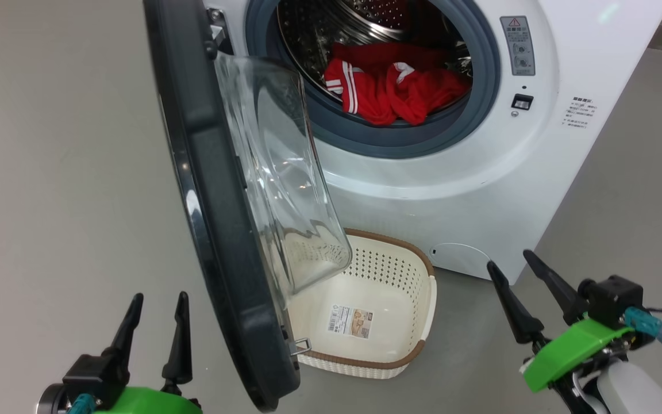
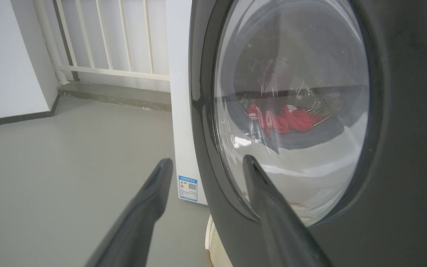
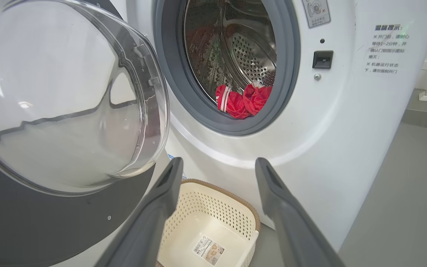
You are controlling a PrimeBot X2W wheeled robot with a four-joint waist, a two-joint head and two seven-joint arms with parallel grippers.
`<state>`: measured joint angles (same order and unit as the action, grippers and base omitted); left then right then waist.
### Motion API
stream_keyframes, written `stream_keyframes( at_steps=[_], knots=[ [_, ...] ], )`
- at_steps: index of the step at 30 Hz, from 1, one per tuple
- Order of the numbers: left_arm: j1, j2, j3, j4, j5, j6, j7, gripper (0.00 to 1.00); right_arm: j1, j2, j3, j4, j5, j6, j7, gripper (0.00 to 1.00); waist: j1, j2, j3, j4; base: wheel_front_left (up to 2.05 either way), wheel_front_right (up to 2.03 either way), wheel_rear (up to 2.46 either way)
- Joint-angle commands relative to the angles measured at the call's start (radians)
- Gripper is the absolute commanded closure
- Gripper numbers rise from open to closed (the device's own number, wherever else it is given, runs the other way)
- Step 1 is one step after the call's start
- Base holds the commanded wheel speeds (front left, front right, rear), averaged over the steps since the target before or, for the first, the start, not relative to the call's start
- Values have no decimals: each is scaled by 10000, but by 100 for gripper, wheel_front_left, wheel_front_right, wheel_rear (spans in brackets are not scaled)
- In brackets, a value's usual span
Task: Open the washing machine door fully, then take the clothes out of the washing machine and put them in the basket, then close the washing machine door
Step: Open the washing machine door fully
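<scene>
The white washing machine (image 1: 440, 190) stands with its black door (image 1: 216, 230) swung out about halfway, edge-on to me, the clear glass bowl (image 1: 285, 190) bulging toward the drum. Red clothes (image 1: 394, 86) with white stripes lie at the drum's front lip, also in the right wrist view as clothes (image 3: 243, 102). The cream basket (image 1: 365, 310) sits empty on the floor below the opening. My left gripper (image 1: 156, 299) is open, low and left of the door's outer face (image 2: 402, 185). My right gripper (image 1: 515, 264) is open, right of the basket (image 3: 206, 226).
Grey floor (image 1: 49, 172) spreads left and right of the machine. A white railing (image 2: 113, 40) and a white wall (image 2: 6, 59) stand behind the washer on the left side. A door latch socket (image 1: 522, 102) sits right of the drum opening.
</scene>
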<state>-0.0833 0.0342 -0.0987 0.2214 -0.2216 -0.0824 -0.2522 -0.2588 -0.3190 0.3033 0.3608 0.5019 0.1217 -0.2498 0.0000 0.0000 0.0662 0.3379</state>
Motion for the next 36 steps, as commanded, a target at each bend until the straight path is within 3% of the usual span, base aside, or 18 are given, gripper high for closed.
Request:
stream_keyframes(
  at_steps=[1,11,12,13,14,26,36],
  knots=[
    [-105,160,299,-250,52,-4,-95,0,245,11,-29,-346,-160,90,-119,0,0,0,-8,27,0,0,0],
    [-91,160,296,-357,35,-1,-95,0,878,281,-607,-493,-496,90,-119,0,0,0,-38,7,0,0,0],
    [-100,160,310,-400,27,6,-95,7,881,293,-622,-493,-511,90,-119,0,0,0,-39,4,0,0,0],
    [-116,160,344,-482,-40,17,-95,72,881,302,-634,-495,-524,90,-119,0,0,0,-44,4,0,0,0],
    [-130,160,394,-579,-136,31,-95,100,881,309,-645,-503,-532,90,-119,0,0,0,-49,6,0,0,0],
    [-415,160,1073,-2679,-1204,127,-95,100,1021,371,-656,-552,-566,90,-120,0,0,0,-319,200,0,0,0],
    [-320,160,207,-5124,-1142,176,-95,100,1114,376,-651,-593,-574,90,-120,0,0,0,-478,362,0,0,0]
  ],
)
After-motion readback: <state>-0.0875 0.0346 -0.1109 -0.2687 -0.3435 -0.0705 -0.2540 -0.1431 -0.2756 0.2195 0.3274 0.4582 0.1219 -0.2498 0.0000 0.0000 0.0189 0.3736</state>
